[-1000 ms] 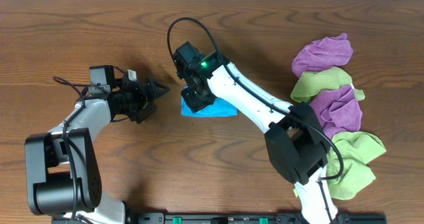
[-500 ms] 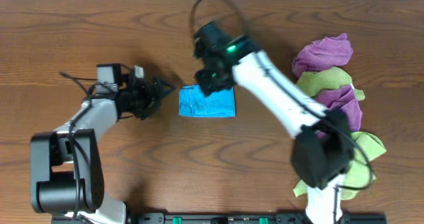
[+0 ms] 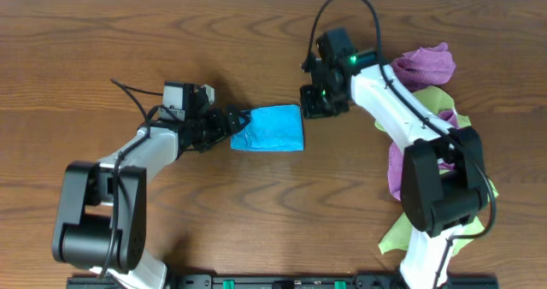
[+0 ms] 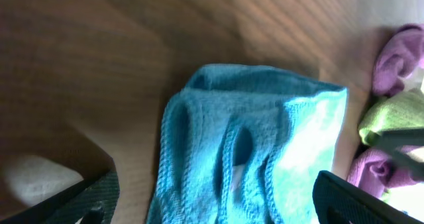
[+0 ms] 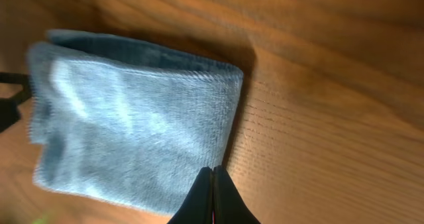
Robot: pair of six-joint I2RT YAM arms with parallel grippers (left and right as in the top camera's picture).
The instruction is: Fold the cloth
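The cloth (image 3: 272, 128) is bright sky-blue and lies folded into a small rectangle on the wooden table. My left gripper (image 3: 235, 127) is at its left edge and stands open. In the left wrist view the cloth (image 4: 252, 138) fills the gap between the two dark fingers (image 4: 89, 196), and its hemmed folds face me. My right gripper (image 3: 313, 103) is shut and empty, just off the cloth's upper right corner. In the right wrist view its closed tips (image 5: 213, 174) sit over the right edge of the cloth (image 5: 132, 114).
A pile of purple cloths (image 3: 423, 64) and light green cloths (image 3: 451, 118) lies at the right, partly under the right arm. The same pile shows at the right edge of the left wrist view (image 4: 397, 58). The table's far edge runs along the top.
My right gripper has swung right, still shut, off the cloth's top. My left gripper has slid right up to the cloth's left edge, still open.
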